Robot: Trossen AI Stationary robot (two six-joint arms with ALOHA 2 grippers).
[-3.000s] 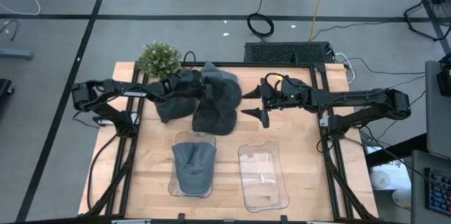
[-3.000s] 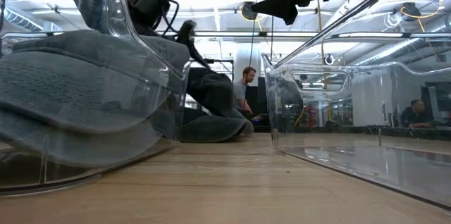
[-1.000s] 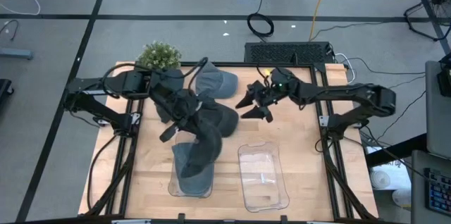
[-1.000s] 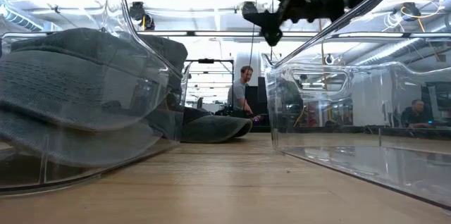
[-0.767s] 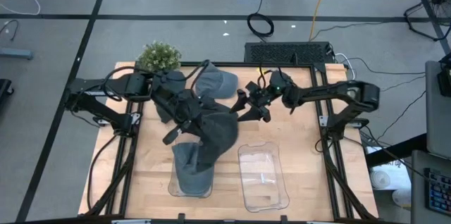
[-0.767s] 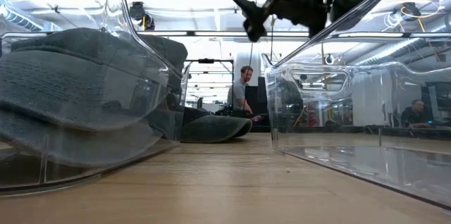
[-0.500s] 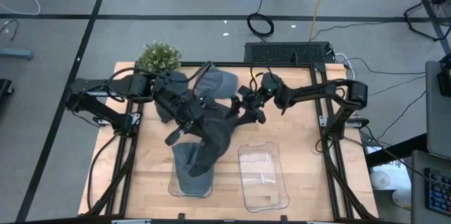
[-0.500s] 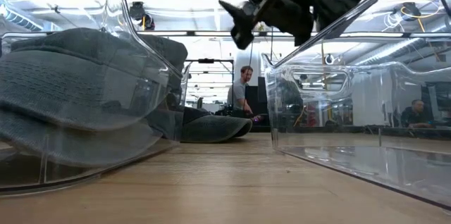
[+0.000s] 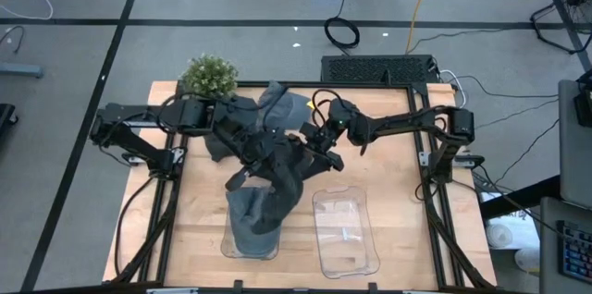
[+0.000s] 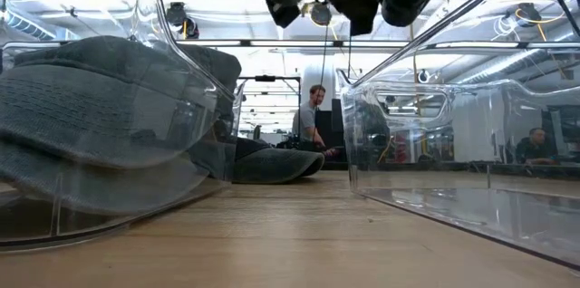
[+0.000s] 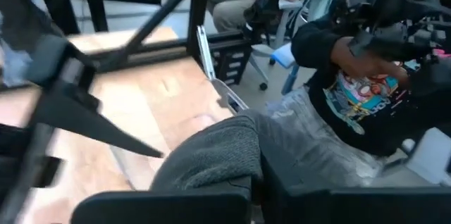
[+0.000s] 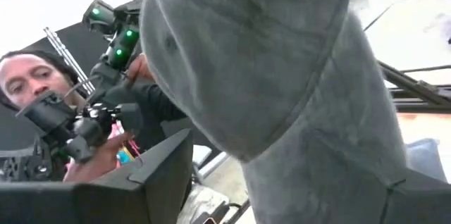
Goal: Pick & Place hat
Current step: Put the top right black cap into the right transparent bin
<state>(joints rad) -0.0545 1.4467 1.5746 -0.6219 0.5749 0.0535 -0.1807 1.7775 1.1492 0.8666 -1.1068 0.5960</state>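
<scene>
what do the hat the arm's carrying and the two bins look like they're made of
Held hat: soft grey fabric, probably washed cotton; it droops and folds, matte weave. Bins, left bin and right bin: clear glossy plastic, likely acrylic; table and hat show through, edges catch glare.

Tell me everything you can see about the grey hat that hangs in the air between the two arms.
The grey fabric hat looks soft and limp, with stitched seams showing in the right wrist view. It hangs crumpled above the table, over the left clear plastic tray, which already holds another grey hat. The left gripper is shut on it from above; the right gripper, open, is at its side.
</scene>
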